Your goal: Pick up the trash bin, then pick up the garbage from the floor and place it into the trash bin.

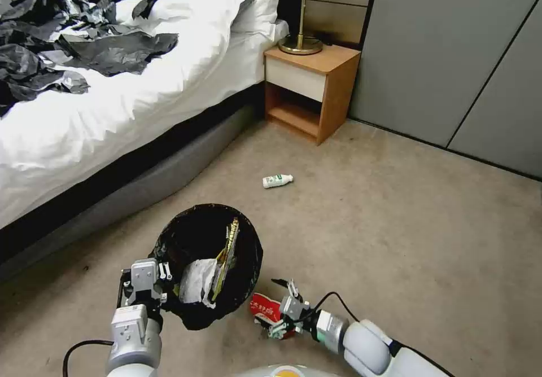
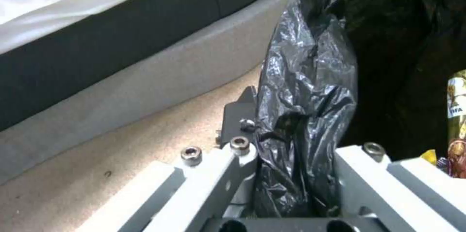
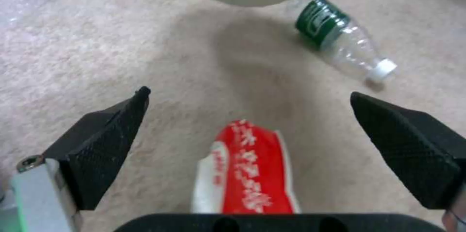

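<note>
Trash bin (image 1: 206, 264) hangs tilted off the carpet, its black liner (image 2: 305, 90) pinched at the rim between the fingers of the left gripper (image 1: 148, 286); the left wrist view shows one grey finger (image 2: 213, 173) outside the wall and the other inside, closed on the bagged edge. Held this way, the mouth leans toward the robot's right side, probably so the other arm can reach it without a long swing. Inside the bin a white tissue wad (image 1: 197, 281) and a yellow wrapper (image 1: 228, 253) stand against the inner wall, so part of the garbage is already collected. The right gripper (image 1: 282, 312) sits low over the carpet with its black fingers (image 3: 107, 148) spread wide apart, holding nothing; the red snack wrapper (image 3: 247, 170) lies flat between them, nearer the palm than the tips and touching neither pad. That straddle looks like the setup for a pinch from both sides. A green-labelled bottle (image 3: 340, 39) lies on its side beyond the fingertips, well apart from the wrapper, and remains to be collected. Since the wrapper is thin and lies flat on the pile, I judge the pads must press down near the carpet before closing.
</note>
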